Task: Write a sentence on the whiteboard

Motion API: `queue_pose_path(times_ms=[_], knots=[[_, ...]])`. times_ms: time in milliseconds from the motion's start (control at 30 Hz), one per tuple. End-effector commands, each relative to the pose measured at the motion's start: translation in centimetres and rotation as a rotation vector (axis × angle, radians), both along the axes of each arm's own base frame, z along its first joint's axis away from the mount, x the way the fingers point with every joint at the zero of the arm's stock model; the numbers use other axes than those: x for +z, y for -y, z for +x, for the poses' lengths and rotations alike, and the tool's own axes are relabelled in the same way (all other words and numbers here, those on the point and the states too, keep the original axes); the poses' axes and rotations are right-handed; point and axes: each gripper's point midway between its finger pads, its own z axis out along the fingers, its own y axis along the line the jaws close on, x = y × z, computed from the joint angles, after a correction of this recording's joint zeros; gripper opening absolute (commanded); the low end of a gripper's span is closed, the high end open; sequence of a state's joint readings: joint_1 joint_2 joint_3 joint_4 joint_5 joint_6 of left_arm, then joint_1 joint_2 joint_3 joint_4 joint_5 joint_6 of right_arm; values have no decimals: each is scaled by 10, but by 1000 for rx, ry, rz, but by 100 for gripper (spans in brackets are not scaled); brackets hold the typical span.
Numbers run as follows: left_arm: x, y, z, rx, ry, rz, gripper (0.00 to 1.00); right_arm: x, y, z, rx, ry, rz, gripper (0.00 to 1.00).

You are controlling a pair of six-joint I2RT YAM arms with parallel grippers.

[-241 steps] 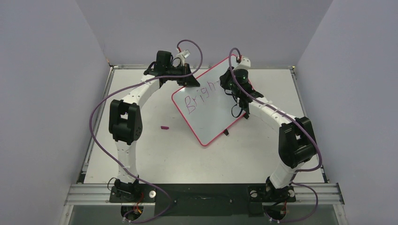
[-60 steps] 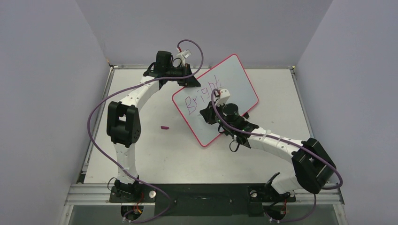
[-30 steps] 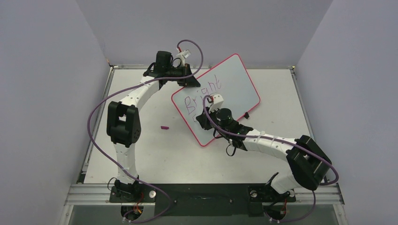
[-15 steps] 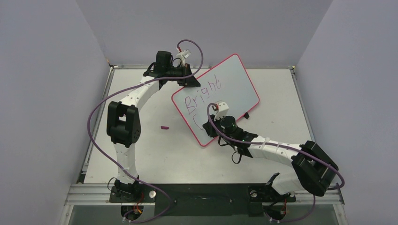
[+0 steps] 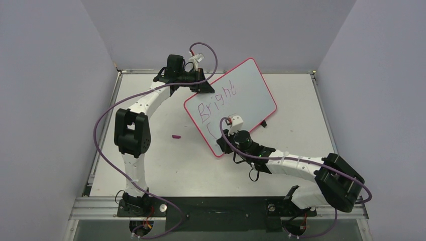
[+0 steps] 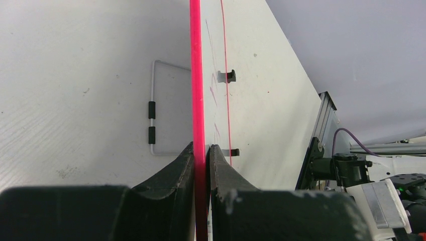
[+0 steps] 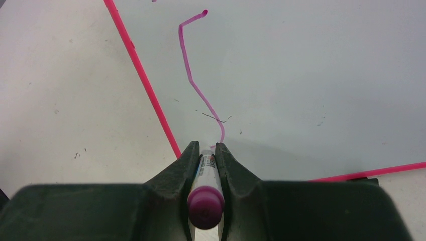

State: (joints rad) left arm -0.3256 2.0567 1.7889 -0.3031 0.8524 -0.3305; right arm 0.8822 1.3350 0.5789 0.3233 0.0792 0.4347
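The whiteboard (image 5: 246,93) sits tilted on the table (image 5: 166,160), its far-left edge pinched in the left end effector (image 6: 201,148). Of the sentence (image 5: 217,102), "Bright" and one curved stroke show. The right end effector (image 7: 206,146) clamps a marker (image 7: 205,193) at the board's near corner, hiding the tip.

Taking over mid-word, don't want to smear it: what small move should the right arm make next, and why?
Probably lift the marker in the right gripper just off the whiteboard and return to mid-stroke for a crossbar. Its tip sits at the bottom of a hooked downstroke under "Bright", near the frame; the left gripper clamps the board's edge.
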Motion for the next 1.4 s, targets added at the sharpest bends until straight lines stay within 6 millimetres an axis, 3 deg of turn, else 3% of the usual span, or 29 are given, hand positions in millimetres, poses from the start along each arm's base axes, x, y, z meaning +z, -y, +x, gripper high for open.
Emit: queue_pose_path(times_ms=[0, 233, 367, 900, 1367], knots=[[38, 6, -6, -42, 155, -26, 0, 32, -19, 7, 3, 55, 57, 0], [38, 6, -7, -42, 153, -26, 0, 83, -36, 14, 23, 117, 134, 0], [39, 6, -7, -42, 156, -25, 0, 91, -43, 19, 27, 133, 137, 0], [39, 5, -7, -41, 157, -25, 0, 61, -46, 33, -26, 88, 69, 0], [39, 6, -6, -41, 157, -28, 0, 59, -16, 62, -218, 98, -43, 0]])
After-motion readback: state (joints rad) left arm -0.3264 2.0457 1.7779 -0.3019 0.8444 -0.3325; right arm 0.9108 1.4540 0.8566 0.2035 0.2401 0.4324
